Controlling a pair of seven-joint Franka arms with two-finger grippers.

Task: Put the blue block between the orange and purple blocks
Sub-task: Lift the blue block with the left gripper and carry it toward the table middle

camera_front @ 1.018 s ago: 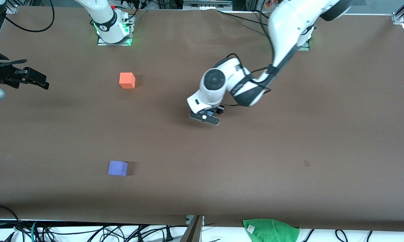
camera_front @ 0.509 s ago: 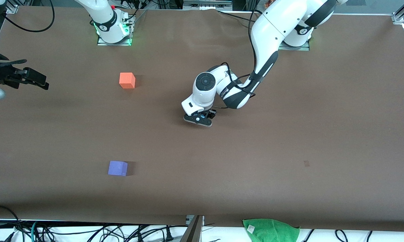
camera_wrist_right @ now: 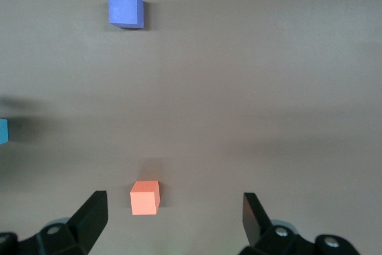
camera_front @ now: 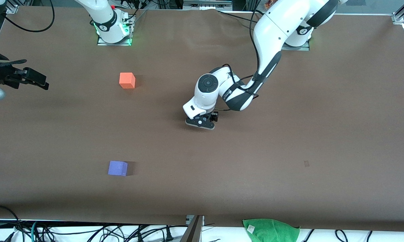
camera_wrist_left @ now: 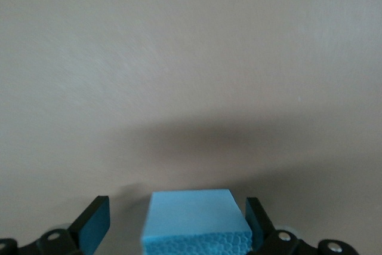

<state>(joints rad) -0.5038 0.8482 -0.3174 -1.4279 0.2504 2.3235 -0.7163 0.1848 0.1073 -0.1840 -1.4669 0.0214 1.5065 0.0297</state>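
Currently the left arm reaches from its base down to the middle of the brown paper-covered desk (camera_front: 289, 134), elbow bent, wrist pointing straight down, left gripper (camera_front: 200, 122) low over the desk surface. Left wrist view: the small light sky-blue matte foam cube (camera_wrist_left: 197, 222) sits between the left gripper's fingers (camera_wrist_left: 92, 225); one finger is close against a side of the cube, the other stands off with a clear gap, so the gripper is spread and not clamping. The cube looks set on the desk, though contact cannot be confirmed. The bright orange matte cube (camera_front: 126, 80) lies toward the right arm's end, farther from the front camera; the violet-purple matte cube (camera_front: 117, 168) lies nearer to that camera, well apart from it. The blue cube is not between them. The right arm waits, right gripper (camera_wrist_right: 173, 216) spread wide, high above the orange cube.
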